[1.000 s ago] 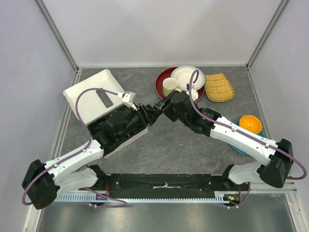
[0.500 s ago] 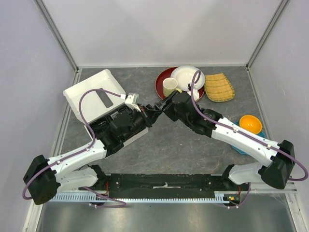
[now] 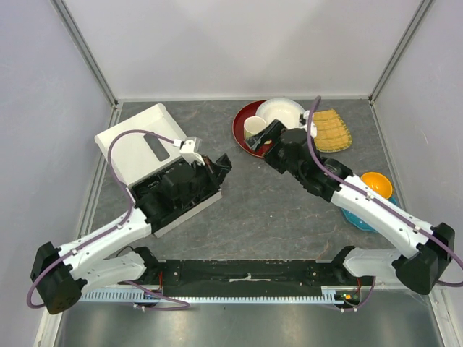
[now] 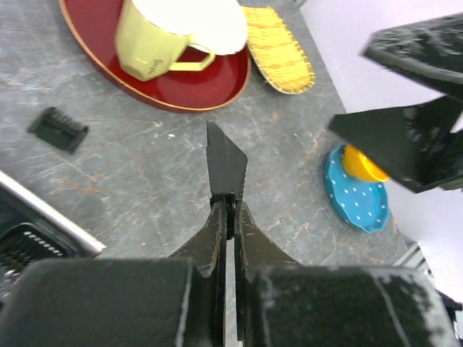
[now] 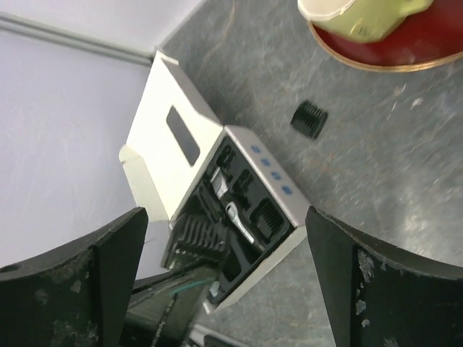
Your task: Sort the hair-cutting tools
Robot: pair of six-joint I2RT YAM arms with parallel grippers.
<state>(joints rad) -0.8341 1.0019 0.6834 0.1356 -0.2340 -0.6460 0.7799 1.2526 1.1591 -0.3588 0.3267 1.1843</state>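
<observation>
Grey marbled surface [image 3: 275, 217], white walls behind. Left hand [image 4: 228, 207] pinched fully shut on one end of short black clipper guard, held above surface just beside white box [image 3: 130, 137] with black tray. Right hand [image 3: 262, 139] spread wide, empty, near mug [image 3: 253, 129] on red plate [image 3: 237, 126]. One black guard [image 4: 58, 129] lay loose between box and plate. Likely risks: held guard, gripped at tip only, could swivel or slip; free end could snag tray wall; open right hand could nudge mug.
</observation>
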